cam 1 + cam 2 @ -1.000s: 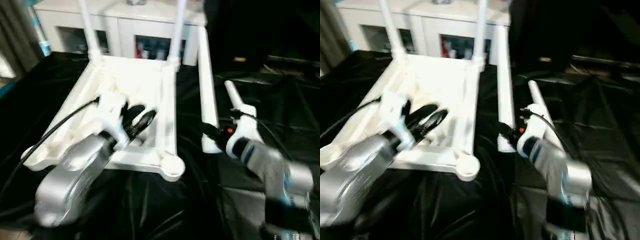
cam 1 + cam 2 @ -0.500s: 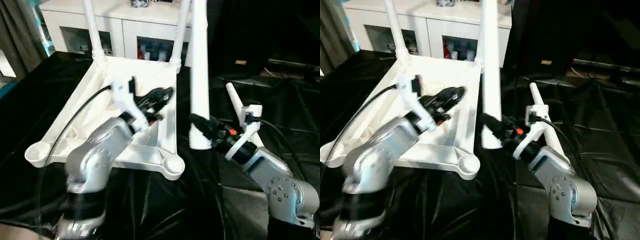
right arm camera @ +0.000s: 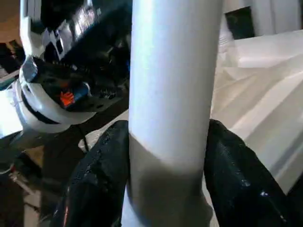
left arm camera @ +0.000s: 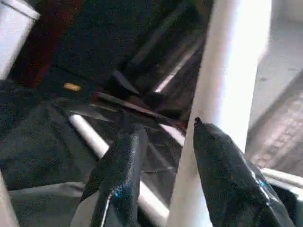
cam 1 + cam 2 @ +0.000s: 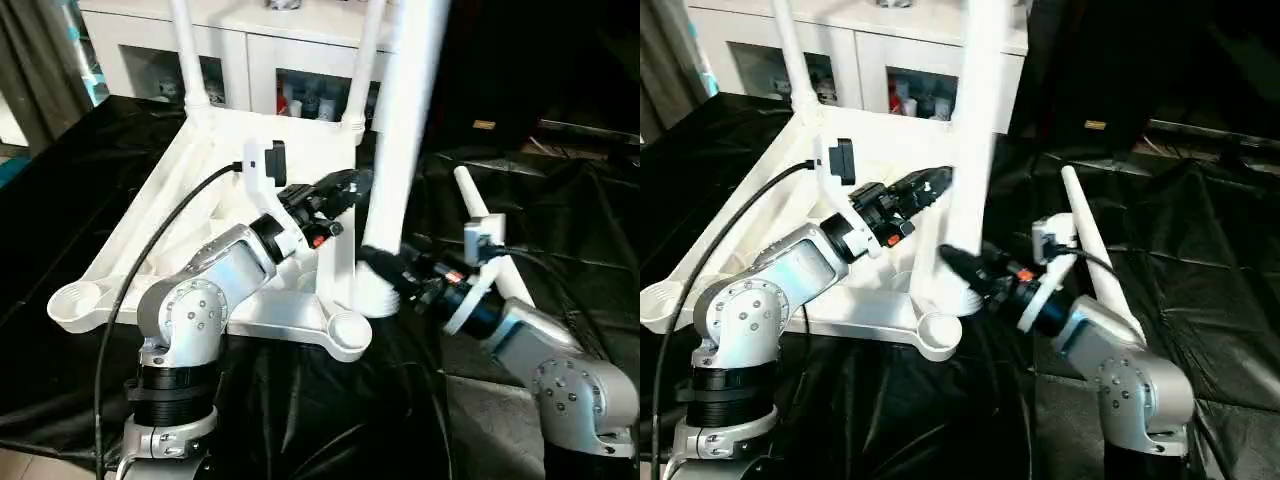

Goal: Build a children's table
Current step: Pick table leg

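Note:
The children's table top [image 5: 150,215] lies upside down on the black cloth. Two legs [image 5: 190,60] [image 5: 362,60] stand in its far corner sockets. My right gripper [image 5: 385,272] is shut on a third white leg [image 5: 405,110] near its lower end, with a finger [image 3: 246,179] on each side of the tube. This leg rises steeply, and its foot hangs beside the top's right rim, just behind the near right socket [image 5: 343,333]. My left gripper [image 5: 352,185] is open beside the leg's middle. One finger [image 4: 227,175] rests against the leg, and the gap holds nothing.
Another loose leg [image 5: 478,215] lies on the black cloth [image 5: 560,230] to the right, under my right forearm. A white glass-door cabinet [image 5: 280,40] stands behind the table. The near left socket [image 5: 75,300] stands empty.
My right gripper has lifted the already raised leg higher and carried it left to the table's near right corner. My left gripper rose from the underside to beside the leg.

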Controlling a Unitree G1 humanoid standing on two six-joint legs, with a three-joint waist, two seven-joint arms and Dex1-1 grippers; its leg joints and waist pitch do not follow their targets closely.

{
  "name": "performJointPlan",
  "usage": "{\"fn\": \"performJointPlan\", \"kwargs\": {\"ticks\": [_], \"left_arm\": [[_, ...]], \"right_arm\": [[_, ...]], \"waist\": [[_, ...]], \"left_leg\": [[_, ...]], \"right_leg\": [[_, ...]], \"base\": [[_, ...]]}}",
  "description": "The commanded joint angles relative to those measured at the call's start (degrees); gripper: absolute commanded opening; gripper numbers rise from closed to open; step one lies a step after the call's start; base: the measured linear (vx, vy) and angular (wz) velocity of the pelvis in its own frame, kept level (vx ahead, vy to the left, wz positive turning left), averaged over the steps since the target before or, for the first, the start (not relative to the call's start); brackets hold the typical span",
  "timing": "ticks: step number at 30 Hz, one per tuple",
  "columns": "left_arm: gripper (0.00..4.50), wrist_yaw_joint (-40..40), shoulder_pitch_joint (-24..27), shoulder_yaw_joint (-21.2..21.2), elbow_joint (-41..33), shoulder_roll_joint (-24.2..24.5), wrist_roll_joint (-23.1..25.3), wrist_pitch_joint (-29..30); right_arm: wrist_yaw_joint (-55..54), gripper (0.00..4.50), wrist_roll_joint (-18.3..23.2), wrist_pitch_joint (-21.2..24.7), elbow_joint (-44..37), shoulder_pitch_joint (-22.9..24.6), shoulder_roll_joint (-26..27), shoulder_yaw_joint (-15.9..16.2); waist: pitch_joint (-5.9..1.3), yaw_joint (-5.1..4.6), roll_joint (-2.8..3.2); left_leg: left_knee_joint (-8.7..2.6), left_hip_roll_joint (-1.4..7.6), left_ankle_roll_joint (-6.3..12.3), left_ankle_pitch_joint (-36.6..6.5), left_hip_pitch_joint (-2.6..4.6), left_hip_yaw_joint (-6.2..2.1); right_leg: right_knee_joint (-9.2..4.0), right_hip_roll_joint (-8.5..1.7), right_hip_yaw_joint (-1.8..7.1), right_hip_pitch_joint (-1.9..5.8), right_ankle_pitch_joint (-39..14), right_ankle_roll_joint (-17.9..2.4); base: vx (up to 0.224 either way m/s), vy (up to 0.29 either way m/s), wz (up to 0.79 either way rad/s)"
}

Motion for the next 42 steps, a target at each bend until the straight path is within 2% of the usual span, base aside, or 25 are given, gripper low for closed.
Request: {"fn": "performJointPlan", "kwargs": {"ticks": [1,5,6,9,10,11,12,14,15,17,22,29,30,33,34,35,36,37,39,42], "left_arm": [[1.92,-2.07,-0.24,-1.19,-1.40,-0.44,-3.21,2.07],[1.92,-5.03,0.64,-1.34,-1.75,0.76,-5.49,3.58],[1.92,-6.45,0.90,-1.90,-1.72,1.46,-5.57,3.91],[1.92,-11.77,1.56,-3.68,-1.29,4.50,-5.94,4.65],[1.92,-11.77,1.56,-3.68,-1.29,4.50,-5.94,4.65],[1.92,-13.01,1.59,-3.69,-0.99,5.11,-6.33,4.81],[1.92,-15.63,1.26,-3.31,-0.11,6.11,-7.47,4.96],[1.92,-16.88,0.77,-2.65,0.99,6.81,-8.47,5.17],[1.92,-17.63,0.46,-2.21,1.71,7.21,-8.94,5.35],[2.09,-18.90,0.05,-1.64,2.45,7.80,-9.77,5.76],[2.51,-23.10,-0.63,-1.51,2.07,9.62,-11.70,6.46],[3.06,-26.03,-0.02,-6.27,0.26,12.29,-8.51,5.23],[3.13,-26.73,0.18,-8.45,0.13,13.05,-6.06,3.69],[3.18,-27.47,0.21,-10.74,0.50,13.80,-3.40,2.04],[3.18,-27.63,0.21,-11.06,0.57,13.87,-3.09,1.80],[3.18,-27.98,0.12,-11.50,1.00,13.86,-2.91,1.29],[3.18,-28.08,0.07,-11.55,1.11,13.84,-2.91,1.19],[3.18,-28.58,-0.18,-11.63,1.47,13.85,-3.02,0.88],[3.00,-29.11,-0.74,-11.09,2.14,13.69,-3.87,1.23],[2.83,-29.88,-1.62,-9.40,3.21,13.32,-6.03,2.18]], "right_arm": [[3.03,1.90,1.74,0.93,-1.85,0.17,-0.98,3.10],[4.92,1.89,3.05,1.44,-2.54,0.68,-2.57,3.95],[5.49,1.89,3.45,1.51,-2.48,0.78,-3.20,4.14],[7.13,1.89,3.88,1.52,-2.06,0.64,-5.17,4.80],[7.13,1.89,3.88,1.52,-2.06,0.64,-5.17,4.80],[7.56,1.89,3.96,1.51,-2.00,0.60,-5.62,4.86],[8.79,1.89,4.18,1.43,-1.67,0.44,-6.80,4.83],[9.54,1.89,4.30,1.01,-1.27,0.42,-7.84,5.10],[9.85,1.89,4.11,0.68,-1.10,0.43,-8.42,5.42],[10.20,1.89,4.10,0.46,-1.05,0.44,-9.06,5.60],[11.23,1.89,4.87,0.54,-1.49,0.69,-10.64,5.99],[13.75,1.89,4.18,0.17,-2.64,1.65,-14.14,8.67],[14.50,1.89,4.22,0.41,-2.81,1.80,-14.90,9.18],[15.62,1.89,3.97,0.51,-2.91,1.90,-16.35,10.44],[15.94,1.89,3.93,0.49,-2.98,1.94,-16.70,10.71],[17.14,1.89,3.95,0.46,-3.43,2.24,-18.06,11.58],[17.46,1.89,3.93,0.40,-3.56,2.33,-18.40,11.76],[18.33,1.89,3.93,0.02,-3.95,2.59,-19.46,12.21],[18.88,1.89,3.87,-0.40,-3.71,2.72,-20.10,12.27],[19.77,1.89,3.27,-1.37,-2.84,2.76,-20.95,12.58]], "waist": [[-3.66,0.11,-0.11],[-3.59,0.10,-0.06],[-3.43,0.05,-0.22],[-3.46,0.11,-0.12],[-3.62,0.30,0.71],[-3.60,0.08,0.28],[-3.70,0.21,0.56],[-3.71,0.30,0.44],[-3.89,0.32,1.04],[-3.85,0.21,0.67],[-3.69,0.23,0.86],[-3.45,0.27,0.74],[-3.41,0.25,0.50],[-3.33,0.17,0.66],[-3.34,0.18,0.60],[-3.42,0.21,0.96],[-3.44,0.19,0.71],[-3.48,0.23,0.96],[-3.48,0.22,0.76],[-3.54,0.23,0.85]], "left_leg": [[-3.95,3.53,-0.19,-7.89,1.22,-1.40],[-4.08,3.62,-0.33,-8.08,1.25,-1.48],[-4.18,3.61,-0.30,-8.30,1.22,-1.48],[-4.23,3.60,-0.60,-8.88,1.36,-1.50],[-4.17,3.58,-0.82,-8.86,1.45,-1.64],[-4.30,3.64,-1.09,-9.23,1.37,-1.54],[-4.24,3.65,-1.20,-9.16,1.42,-1.56],[-4.26,3.65,-1.22,-9.06,1.40,-1.53],[-4.17,3.64,-1.50,-9.02,1.48,-1.57],[-4.23,3.59,-1.45,-9.21,1.44,-1.51],[-4.29,3.70,-1.46,-9.88,1.48,-1.54],[-4.45,3.83,-1.45,-10.79,1.52,-1.58],[-4.46,3.83,-1.19,-10.91,1.47,-1.54],[-4.54,3.95,-1.30,-11.08,1.50,-1.61],[-4.50,3.92,-1.34,-11.10,1.48,-1.60],[-4.46,3.92,-1.37,-11.21,1.51,-1.66],[-4.46,3.96,-1.37,-11.25,1.49,-1.64],[-4.39,3.91,-1.37,-11.04,1.50,-1.62],[-4.34,3.87,-1.07,-10.75,1.40,-1.59],[-4.27,3.86,-0.99,-10.95,1.45,-1.57]], "right_leg": [[-5.30,-5.92,3.06,1.92,-8.56,-9.39],[-5.42,-5.80,3.07,1.81,-9.29,-8.83],[-5.54,-5.76,3.07,1.73,-9.55,-8.61],[-5.65,-5.79,3.09,1.68,-11.26,-8.01],[-5.57,-5.88,3.11,1.69,-11.36,-7.86],[-5.62,-5.72,3.15,1.68,-10.71,-7.84],[-5.58,-5.81,3.12,1.68,-10.01,-8.30],[-5.43,-5.79,3.11,1.78,-8.98,-8.84],[-5.27,-5.78,3.08,1.76,-8.29,-9.29],[-5.29,-5.67,3.07,1.84,-7.52,-9.63],[-5.27,-5.83,3.11,1.81,-7.91,-10.49],[-5.42,-5.80,3.20,1.79,-9.37,-10.05],[-5.53,-5.89,3.27,1.85,-9.99,-9.75],[-5.70,-5.94,3.27,1.76,-11.18,-9.29],[-5.68,-5.96,3.30,1.81,-11.22,-9.25],[-5.62,-5.96,3.30,1.79,-11.15,-9.36],[-5.66,-5.94,3.29,1.89,-10.80,-9.44],[-5.60,-6.00,3.30,1.87,-10.34,-9.74],[-5.51,-5.94,3.23,1.90,-9.34,-10.50],[-5.46,-5.94,3.17,1.87,-9.22,-11.32]], "base": [[0.000,0.000,0.00],[0.000,0.000,0.00],[0.000,0.000,0.00],[0.000,0.000,0.00],[0.000,0.000,0.00],[0.000,0.000,0.00],[0.000,0.000,0.00],[0.000,0.000,0.00],[0.000,0.000,0.00],[0.000,0.000,0.00],[0.000,0.000,0.00],[0.000,0.000,0.00],[0.000,0.000,0.00],[0.000,0.000,0.00],[0.000,0.000,0.00],[0.000,0.000,0.00],[0.000,0.000,0.00],[0.000,0.000,0.00],[0.000,0.000,0.00],[0.000,0.000,0.00]]}}
